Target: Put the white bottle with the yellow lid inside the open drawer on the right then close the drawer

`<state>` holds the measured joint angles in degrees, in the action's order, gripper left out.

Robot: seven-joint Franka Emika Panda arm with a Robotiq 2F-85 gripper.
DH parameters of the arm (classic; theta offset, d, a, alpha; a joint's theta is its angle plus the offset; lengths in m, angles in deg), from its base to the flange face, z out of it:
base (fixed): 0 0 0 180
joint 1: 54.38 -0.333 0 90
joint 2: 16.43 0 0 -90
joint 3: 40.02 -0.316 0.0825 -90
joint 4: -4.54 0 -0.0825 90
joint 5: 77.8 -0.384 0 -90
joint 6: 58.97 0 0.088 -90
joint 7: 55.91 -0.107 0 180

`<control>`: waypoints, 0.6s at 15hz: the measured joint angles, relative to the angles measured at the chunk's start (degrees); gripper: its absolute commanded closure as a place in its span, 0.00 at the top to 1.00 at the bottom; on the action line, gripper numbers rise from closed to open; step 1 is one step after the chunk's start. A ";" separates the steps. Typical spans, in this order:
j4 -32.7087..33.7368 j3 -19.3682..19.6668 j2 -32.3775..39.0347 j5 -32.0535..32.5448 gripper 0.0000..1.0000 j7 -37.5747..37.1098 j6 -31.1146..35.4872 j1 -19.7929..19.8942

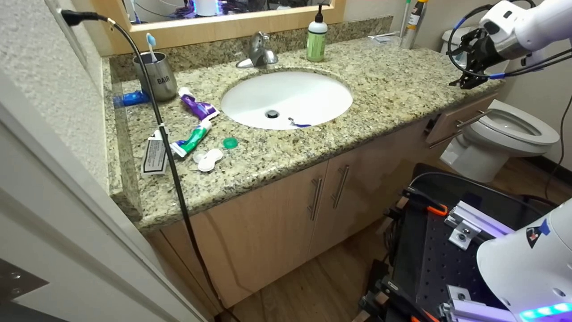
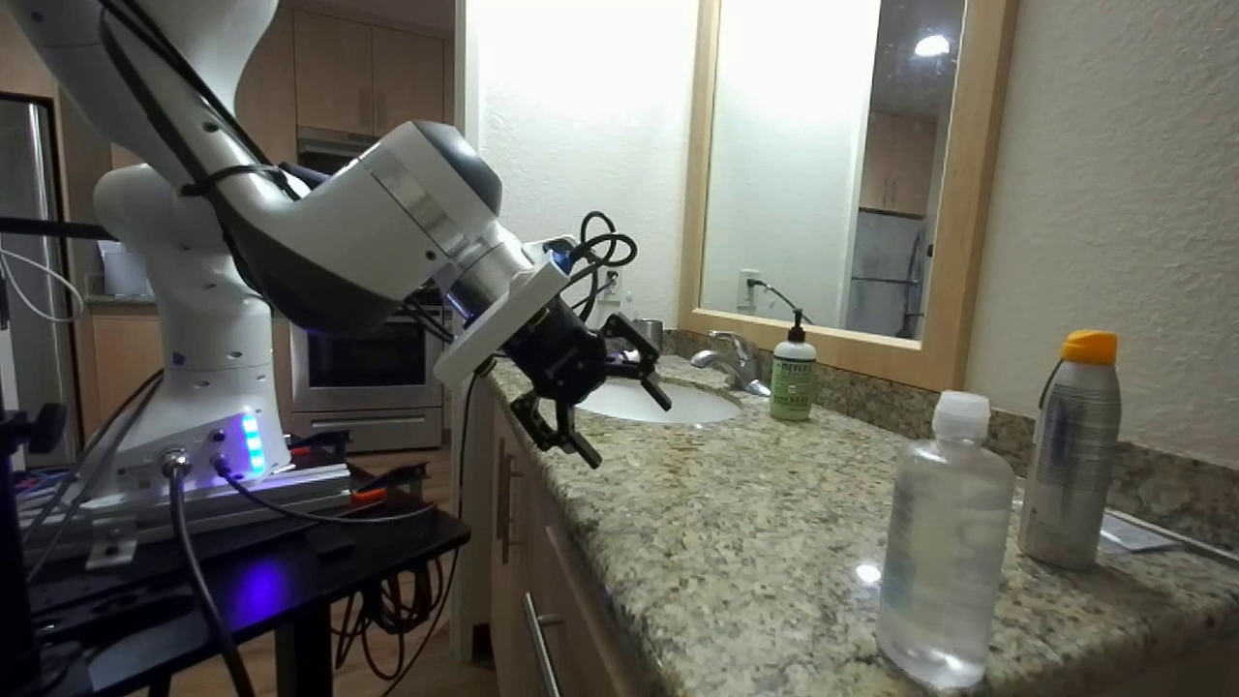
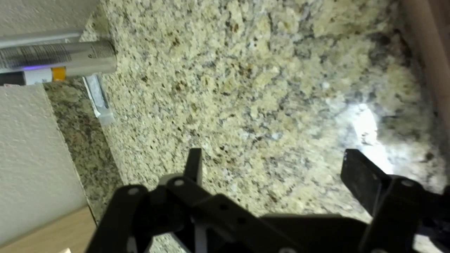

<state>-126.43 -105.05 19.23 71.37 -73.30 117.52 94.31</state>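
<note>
"Speckled stone surface, rough wall behind, sink set into it. Which bottle is ours?"

"Probably the tall pale bottle, greyish but yellow-orange at the lid. It stands upright on the surface, three o'clock from the claw in an exterior view."

"And the claw?"

"Fingers spread apart, nothing between them."

"What could go wrong?"

"One finger touching first might topple it; the smooth round side may slip if caught off-centre. Then the drawer, six o'clock from the claw in an exterior view: it stands out from the cabinet, inside hidden, and looks shallow. An upright bottle would probably jam under the surface."

"Anything in the way?"

"Clear bottle, near ours at eight o'clock. It stands close to the end of the surface, so a low sweep could send it over. A flat packet by our bottle's base, five o'clock in the wrist view, might get dragged along. And the toilet, three o'clock from the drawer, likely leaves little room for the push."
</note>
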 measured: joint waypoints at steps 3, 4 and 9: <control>0.19 1.72 -2.73 -0.01 1.00 -0.30 5.38 0.45; 0.68 2.32 -3.59 -0.02 1.00 -1.11 5.81 0.44; 1.41 7.38 -11.12 0.05 1.00 -3.20 6.14 0.10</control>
<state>-125.02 -97.67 8.11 71.42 -76.50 123.65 94.41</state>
